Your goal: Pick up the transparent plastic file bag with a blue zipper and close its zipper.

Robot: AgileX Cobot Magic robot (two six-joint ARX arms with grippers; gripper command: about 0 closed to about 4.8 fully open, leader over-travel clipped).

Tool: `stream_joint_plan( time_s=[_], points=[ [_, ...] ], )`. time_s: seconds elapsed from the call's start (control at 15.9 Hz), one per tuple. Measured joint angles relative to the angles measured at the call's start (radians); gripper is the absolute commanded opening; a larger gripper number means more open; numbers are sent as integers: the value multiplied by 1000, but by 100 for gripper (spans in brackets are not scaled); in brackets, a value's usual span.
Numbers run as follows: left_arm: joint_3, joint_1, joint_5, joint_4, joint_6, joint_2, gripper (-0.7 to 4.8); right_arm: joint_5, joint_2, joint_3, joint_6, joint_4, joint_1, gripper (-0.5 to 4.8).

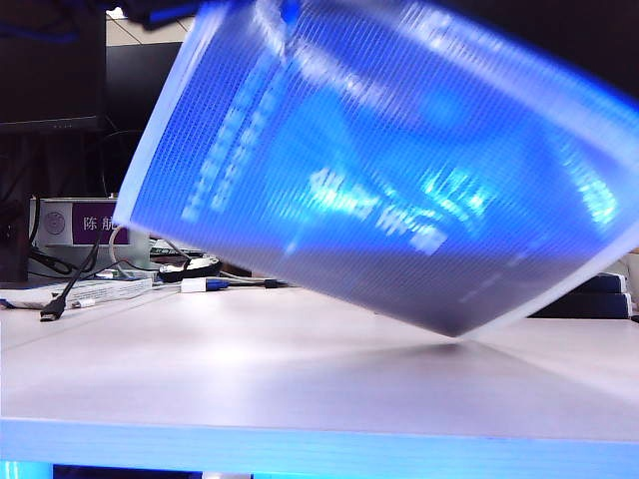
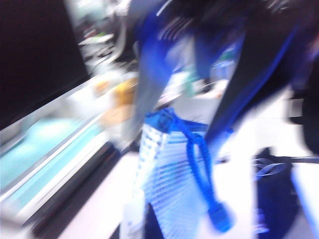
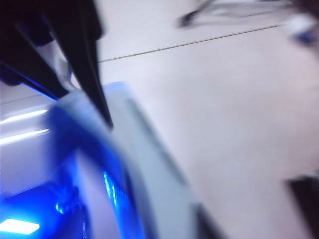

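The file bag (image 1: 399,170) hangs tilted above the table, filling most of the exterior view, with its lowest corner just over the tabletop (image 1: 300,369). In the blurred left wrist view, the bag's grid-textured corner (image 2: 169,179) runs down into my left gripper (image 2: 142,226), which is shut on it. The blue zipper end (image 2: 162,119) and its pull cord (image 2: 202,169) hang loose beside a small white tag (image 2: 132,216). In the right wrist view, the bag's whitish edge (image 3: 149,164) passes my right gripper (image 3: 249,214), which is open. One dark finger (image 3: 305,199) stands away from the bag.
At the back left are a white box with a purple label (image 1: 85,222), loose cables (image 1: 62,294) and a dark monitor (image 1: 50,60). Dark stacked books (image 1: 604,294) lie at the right edge. The table's front edge (image 1: 300,444) is close to the camera.
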Motion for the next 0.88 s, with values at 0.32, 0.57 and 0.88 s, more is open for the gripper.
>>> stream_joint_plan(
  time_s=[0.32,0.57,0.88],
  points=[
    [0,1,-119,-13,0,0,-5,-46,-142,2,166,65,0,184],
    [0,-33,-171,44,-25,0,-5,-184,-150,1,251,64,1,178],
    [0,-84,-248,163,-122,1,-5,-186,-105,0,254,20,-3,175]
  ],
)
